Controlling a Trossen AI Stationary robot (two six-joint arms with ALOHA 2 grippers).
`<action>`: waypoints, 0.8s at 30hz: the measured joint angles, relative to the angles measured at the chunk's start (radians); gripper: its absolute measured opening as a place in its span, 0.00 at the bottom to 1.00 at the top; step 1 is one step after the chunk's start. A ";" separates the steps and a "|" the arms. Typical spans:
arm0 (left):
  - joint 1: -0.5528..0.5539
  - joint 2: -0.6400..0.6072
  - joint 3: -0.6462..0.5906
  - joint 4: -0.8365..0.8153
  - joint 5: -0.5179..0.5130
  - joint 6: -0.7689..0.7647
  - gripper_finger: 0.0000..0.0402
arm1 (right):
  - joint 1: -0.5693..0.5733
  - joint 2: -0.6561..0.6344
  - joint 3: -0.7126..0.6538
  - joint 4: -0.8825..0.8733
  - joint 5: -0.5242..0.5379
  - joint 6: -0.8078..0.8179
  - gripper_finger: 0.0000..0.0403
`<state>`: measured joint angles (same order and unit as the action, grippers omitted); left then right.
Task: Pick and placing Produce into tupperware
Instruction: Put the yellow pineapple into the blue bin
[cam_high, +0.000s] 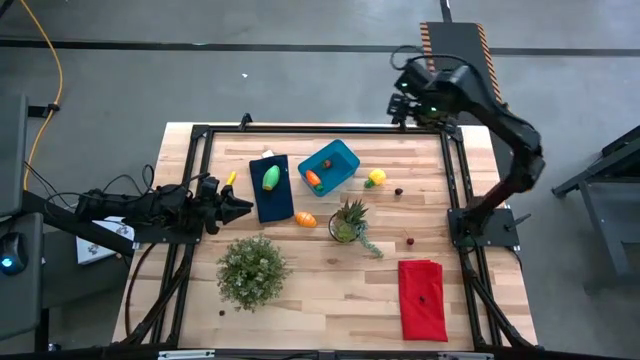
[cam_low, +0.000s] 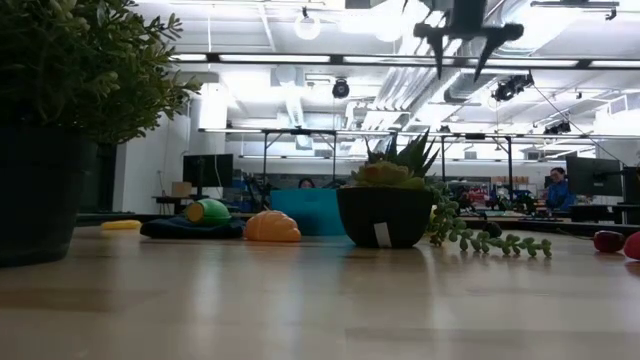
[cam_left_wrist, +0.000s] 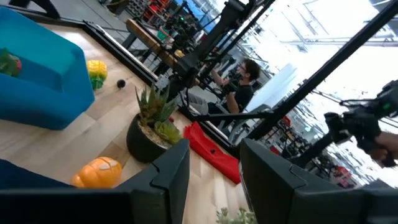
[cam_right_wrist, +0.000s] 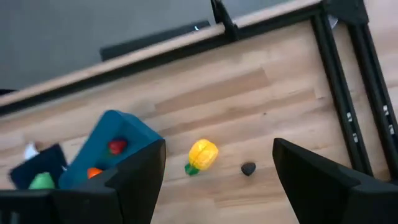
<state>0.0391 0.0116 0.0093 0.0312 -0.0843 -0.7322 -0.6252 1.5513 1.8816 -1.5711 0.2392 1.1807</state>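
The blue tub (cam_high: 331, 165) sits on the surface (cam_high: 320, 290), holding a carrot (cam_high: 314, 179). The lemon (cam_high: 376, 177) lies just beside it. The right gripper (cam_right_wrist: 217, 180) hangs above, released and empty. The left gripper (cam_high: 238, 207) is empty, its fingers apart, beside the dark blue cloth (cam_high: 270, 190).

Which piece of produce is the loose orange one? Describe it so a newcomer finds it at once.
Start at the dark blue cloth on the table's left half. Just off its corner nearest the spiky potted plant lies the orange oval, on bare wood. Unlike the green oval, it lies off the cloth.
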 joint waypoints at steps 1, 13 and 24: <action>0.000 0.000 0.000 -0.001 0.007 0.000 0.33 | 0.007 -0.020 -0.002 0.000 0.011 0.007 0.71; 0.000 0.000 0.000 -0.004 0.014 -0.006 0.33 | 0.165 -0.302 -0.524 0.183 0.014 0.303 0.71; 0.000 0.000 0.000 -0.004 0.014 -0.006 0.33 | 0.199 -0.235 -0.765 0.533 -0.145 0.365 0.71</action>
<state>0.0389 0.0118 0.0095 0.0269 -0.0704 -0.7380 -0.4263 1.3161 1.1161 -1.0380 0.0946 1.5459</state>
